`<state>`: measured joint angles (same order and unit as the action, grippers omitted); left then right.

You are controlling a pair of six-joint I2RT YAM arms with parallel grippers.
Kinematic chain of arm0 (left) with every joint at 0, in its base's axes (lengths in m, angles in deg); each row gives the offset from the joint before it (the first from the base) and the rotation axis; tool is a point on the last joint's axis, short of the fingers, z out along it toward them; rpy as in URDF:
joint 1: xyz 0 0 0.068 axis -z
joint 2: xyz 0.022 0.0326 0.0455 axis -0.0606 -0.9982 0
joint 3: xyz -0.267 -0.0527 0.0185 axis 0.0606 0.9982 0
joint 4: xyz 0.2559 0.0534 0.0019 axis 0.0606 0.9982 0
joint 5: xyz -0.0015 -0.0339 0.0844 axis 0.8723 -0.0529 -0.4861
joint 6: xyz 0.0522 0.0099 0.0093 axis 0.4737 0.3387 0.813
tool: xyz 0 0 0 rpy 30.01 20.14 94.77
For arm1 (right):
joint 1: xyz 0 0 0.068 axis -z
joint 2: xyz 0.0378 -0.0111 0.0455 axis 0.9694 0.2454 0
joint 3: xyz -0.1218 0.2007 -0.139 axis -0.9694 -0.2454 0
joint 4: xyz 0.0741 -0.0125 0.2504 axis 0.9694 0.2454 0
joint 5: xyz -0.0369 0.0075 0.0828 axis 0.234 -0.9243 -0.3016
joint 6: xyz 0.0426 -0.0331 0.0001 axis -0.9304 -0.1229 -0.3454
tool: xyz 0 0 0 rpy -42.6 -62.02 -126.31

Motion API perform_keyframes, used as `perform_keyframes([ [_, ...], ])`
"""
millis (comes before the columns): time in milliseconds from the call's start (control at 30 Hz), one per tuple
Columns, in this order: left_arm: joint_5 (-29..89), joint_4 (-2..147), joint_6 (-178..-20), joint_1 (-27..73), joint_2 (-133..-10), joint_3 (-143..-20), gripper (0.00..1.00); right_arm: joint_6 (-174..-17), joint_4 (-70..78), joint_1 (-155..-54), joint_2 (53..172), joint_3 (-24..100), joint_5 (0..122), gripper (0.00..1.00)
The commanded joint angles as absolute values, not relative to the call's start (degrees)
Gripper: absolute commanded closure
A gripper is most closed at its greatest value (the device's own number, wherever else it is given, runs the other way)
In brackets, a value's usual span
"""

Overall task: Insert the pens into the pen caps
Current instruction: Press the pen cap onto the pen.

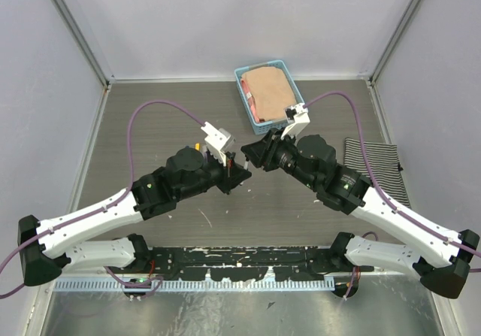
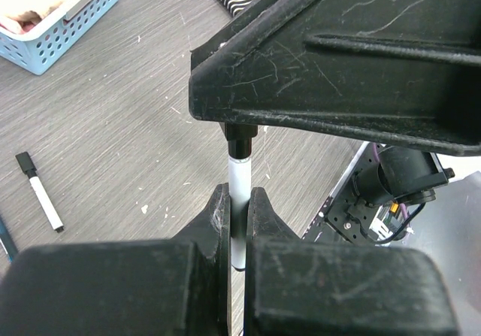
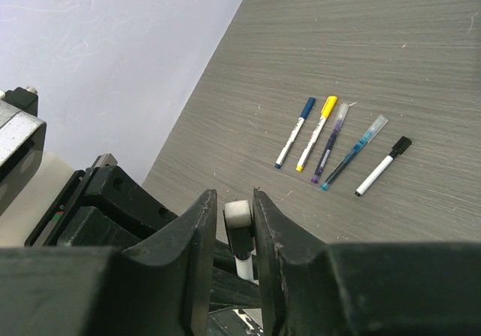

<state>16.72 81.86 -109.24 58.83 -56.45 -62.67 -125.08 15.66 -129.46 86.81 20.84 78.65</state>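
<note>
**Left hand on a pen, right hand on its cap**

My left gripper (image 2: pixel 239 198) is clamped on a white pen (image 2: pixel 240 180), low in the middle of the left wrist view, with the barrel upright between my fingers. Its dark upper end runs into my right gripper (image 3: pixel 234 201), which pinches the pen cap (image 3: pixel 237 217) at lower centre of the right wrist view. How deep the pen sits I cannot tell. Right of centre in that view, five capped pens (image 3: pixel 331 140) lie side by side on the table, their caps blue, yellow, two clear, then black. From above, a blue basket (image 1: pixel 245 99) sits at upper centre and a striped cloth (image 1: pixel 376 167) at the right.
</note>
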Motion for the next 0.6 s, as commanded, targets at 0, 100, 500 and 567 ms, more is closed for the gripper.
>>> perform_keyframes([
  [0, 17.0, 80.8, -108.8, 59.0, -55.3, -63.5, 1.00, -124.9, 14.0, -129.8, 85.8, 21.6, 77.6, 0.71],
  [100, 16.8, 80.8, -108.9, 59.0, -54.9, -63.6, 1.00, -124.9, 14.0, -129.8, 85.8, 20.9, 77.2, 0.84],
  [500, 14.5, 79.2, -109.3, 59.0, -53.9, -67.1, 1.00, -126.4, 12.1, -130.5, 85.2, 15.3, 71.5, 1.00],
  [567, 14.1, 77.7, -109.4, 59.0, -53.2, -67.3, 1.00, -127.2, 11.8, -131.7, 84.5, 14.0, 72.3, 1.00],
])
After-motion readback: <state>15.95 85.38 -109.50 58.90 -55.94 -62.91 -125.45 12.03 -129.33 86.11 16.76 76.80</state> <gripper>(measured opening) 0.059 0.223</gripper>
